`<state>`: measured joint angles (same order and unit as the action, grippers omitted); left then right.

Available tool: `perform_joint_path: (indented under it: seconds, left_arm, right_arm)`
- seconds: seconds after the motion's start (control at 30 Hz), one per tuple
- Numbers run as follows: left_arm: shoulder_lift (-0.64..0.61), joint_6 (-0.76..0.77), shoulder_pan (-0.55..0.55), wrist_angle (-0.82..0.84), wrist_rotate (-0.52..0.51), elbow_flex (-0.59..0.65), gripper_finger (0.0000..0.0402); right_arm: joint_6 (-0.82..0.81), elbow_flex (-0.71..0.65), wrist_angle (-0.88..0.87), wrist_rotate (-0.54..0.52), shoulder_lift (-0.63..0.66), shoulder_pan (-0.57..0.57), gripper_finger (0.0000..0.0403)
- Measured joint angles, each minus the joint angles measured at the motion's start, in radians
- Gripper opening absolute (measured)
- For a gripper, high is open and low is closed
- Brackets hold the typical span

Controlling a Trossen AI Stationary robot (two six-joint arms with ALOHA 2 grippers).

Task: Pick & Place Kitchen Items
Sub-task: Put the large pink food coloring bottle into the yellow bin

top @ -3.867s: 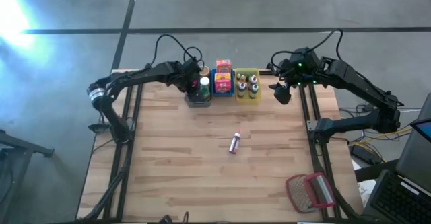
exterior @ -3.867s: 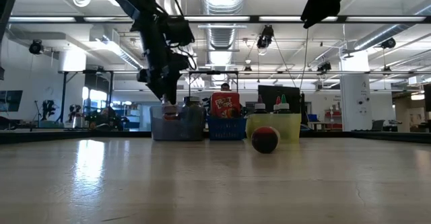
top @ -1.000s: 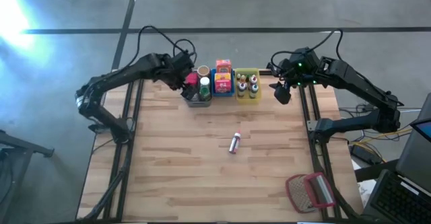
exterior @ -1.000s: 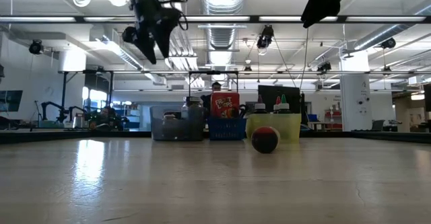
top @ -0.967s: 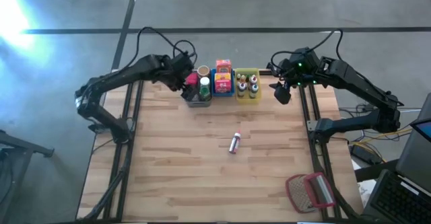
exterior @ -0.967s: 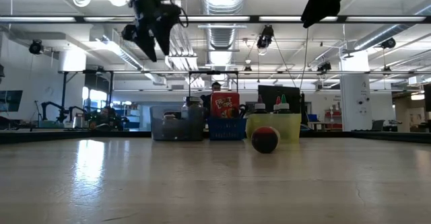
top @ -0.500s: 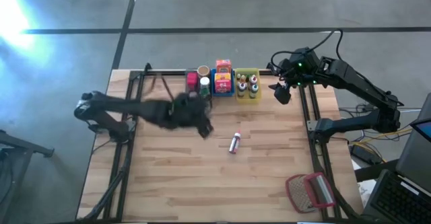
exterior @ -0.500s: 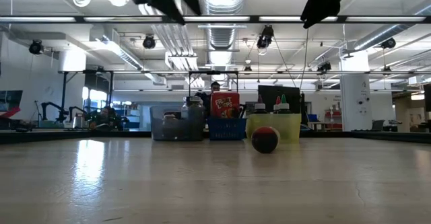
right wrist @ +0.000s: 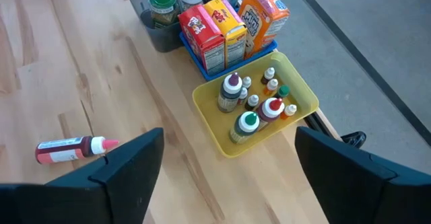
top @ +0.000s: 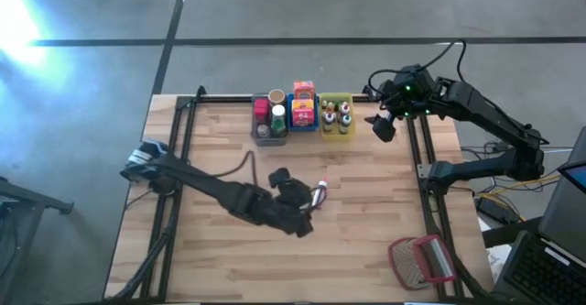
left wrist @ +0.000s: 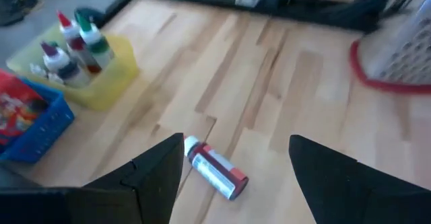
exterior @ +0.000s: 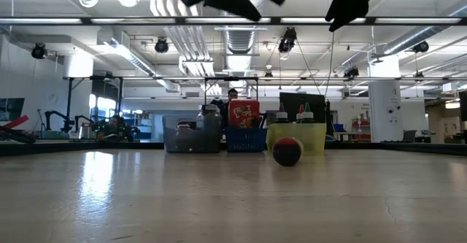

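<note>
Counter (top: 211, 259): pale wood planks, dark frame.

Bins, far edge, one row: grey bin (top: 268, 133) with jars and a green-capped bottle; blue bin (top: 303, 119) with red, yellow and orange boxes; yellow bin (top: 337, 127) with small coloured-cap bottles. All upright, packed close.

Loose bottle (top: 320, 194): red-brown, red-pink nozzle, lying on its side mid-counter, well apart from the bins. The only bottle out of a bin.

Red-framed mesh piece (top: 420, 259): near right corner, untouched.

Left gripper (top: 307, 215): over mid-counter, just beside the bottle, not touching it. Jaws part open and empty; in the left wrist view the bottle (left wrist: 215, 173) lies between and ahead of the fingers.

Right gripper (top: 384, 127): hangs beside the yellow bin at the far right edge, waiting. Jaws wide, empty.

Step in hand, as judged: approach to the last loose bottle. Next move calls for lowering the jaws astride the bottle, across its length, closing, then carrying it to a bin, likely the yellow one.
</note>
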<state>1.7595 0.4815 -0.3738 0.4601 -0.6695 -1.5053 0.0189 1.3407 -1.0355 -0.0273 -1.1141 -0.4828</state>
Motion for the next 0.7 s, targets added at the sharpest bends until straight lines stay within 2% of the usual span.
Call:
perform_joint_path:
  seconds: [0.37, 0.7]
  left_arm:
    - [0.142, 0.223, 0.064, -0.087, 0.003, -0.007, 0.0273]
    - [0.247, 0.31, 0.087, -0.143, 0.001, -0.007, 0.0273]
  right_arm:
    - [0.0, 0.0, 0.0, 0.0, 0.0, 0.0, 0.0362]
    - [0.0, -0.002, 0.0, 0.0, 0.0, 0.0, 0.0351]
